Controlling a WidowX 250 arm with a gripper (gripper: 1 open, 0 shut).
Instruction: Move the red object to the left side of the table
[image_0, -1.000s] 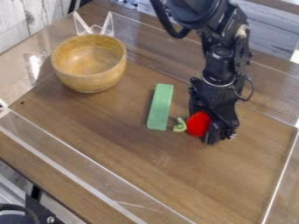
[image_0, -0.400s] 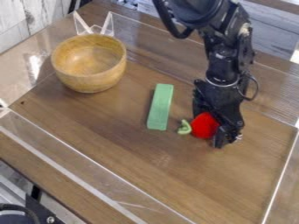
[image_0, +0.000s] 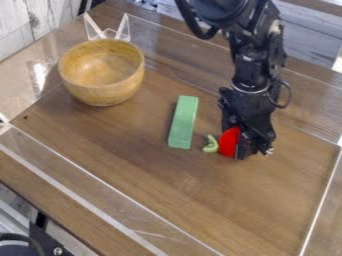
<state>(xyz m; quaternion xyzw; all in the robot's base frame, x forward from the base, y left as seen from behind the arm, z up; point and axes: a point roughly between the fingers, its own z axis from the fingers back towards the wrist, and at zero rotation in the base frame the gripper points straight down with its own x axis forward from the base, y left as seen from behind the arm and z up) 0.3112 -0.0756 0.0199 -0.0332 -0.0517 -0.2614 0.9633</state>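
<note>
Hand (image_0: 241, 143) points straight down, clamped on the red object (image_0: 230, 143) low against the table (image_0: 160, 195), right of centre. You see its leafy stub poking left toward the green block (image_0: 183, 121). Wooden bowl (image_0: 102, 72) sits well apart, upper left.

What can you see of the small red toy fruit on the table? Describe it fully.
The red object is a small, round, glossy-looking toy fruit with a light green leafy stub poking out to its left. It sits low on the table, right of the green block and apart from it. The black gripper points down over it, shut on it, hiding its right side.
</note>
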